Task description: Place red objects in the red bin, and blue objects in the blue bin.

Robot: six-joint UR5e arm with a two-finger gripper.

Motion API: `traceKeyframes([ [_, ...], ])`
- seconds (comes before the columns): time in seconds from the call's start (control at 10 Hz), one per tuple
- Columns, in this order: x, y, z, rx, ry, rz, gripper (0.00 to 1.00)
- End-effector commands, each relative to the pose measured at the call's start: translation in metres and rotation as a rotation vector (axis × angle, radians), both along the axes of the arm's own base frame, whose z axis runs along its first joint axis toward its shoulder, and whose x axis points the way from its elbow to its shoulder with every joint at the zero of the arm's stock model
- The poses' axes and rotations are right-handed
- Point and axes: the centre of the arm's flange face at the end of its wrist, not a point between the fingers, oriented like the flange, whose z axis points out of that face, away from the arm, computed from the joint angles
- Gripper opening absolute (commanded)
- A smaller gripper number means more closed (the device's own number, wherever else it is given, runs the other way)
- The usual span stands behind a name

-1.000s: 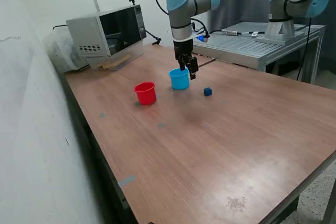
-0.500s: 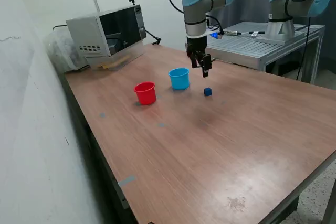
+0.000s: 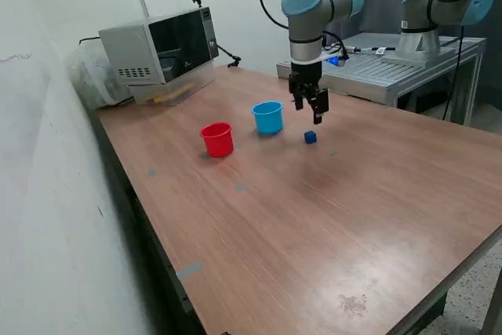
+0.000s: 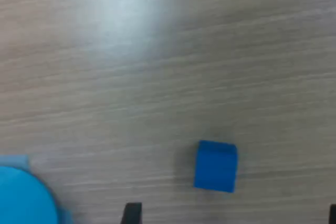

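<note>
One dark blue cube point(image 3: 311, 137) lies on the wooden table, to the exterior view's right of the light blue cup point(image 3: 267, 117). The red cup point(image 3: 217, 139) stands to the exterior view's left of the blue cup. My gripper point(image 3: 311, 111) hangs in the air just above the cube, open and empty. In the wrist view the cube point(image 4: 216, 166) lies between the two dark fingertips point(image 4: 131, 213), apart from them, and the blue cup's rim point(image 4: 23, 195) shows at the corner. No red cubes and no second blue cube are in view. I cannot see into either cup.
A microwave point(image 3: 161, 45) stands at the table's back, at the exterior view's left. A second robot arm point(image 3: 439, 1) stands on a metal bench point(image 3: 376, 68) behind the table. The table's front edge point(image 3: 439, 288) runs at the lower right.
My gripper has moved from over the blue cup toward the exterior view's right and now hangs above the blue cube. The cups and cube have not moved.
</note>
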Motion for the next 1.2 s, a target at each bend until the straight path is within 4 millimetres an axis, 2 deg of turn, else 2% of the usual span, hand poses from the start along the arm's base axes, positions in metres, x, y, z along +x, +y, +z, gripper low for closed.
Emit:
traceKeyframes([
  [0.0,-0.005,-0.015,-0.025,-0.01,-0.003,0.02,1.0],
  [0.2,-0.008,-0.006,-0.029,-0.015,-0.008,0.005,1.0],
  [0.3,-0.01,0.008,-0.03,-0.015,-0.011,-0.017,1.0],
  [0.5,-0.012,0.033,-0.048,-0.018,-0.041,-0.058,1.0],
  [0.7,-0.01,0.043,-0.059,-0.019,-0.058,-0.074,1.0],
  [1.1,-0.007,0.032,-0.06,-0.019,-0.064,-0.057,1.0],
])
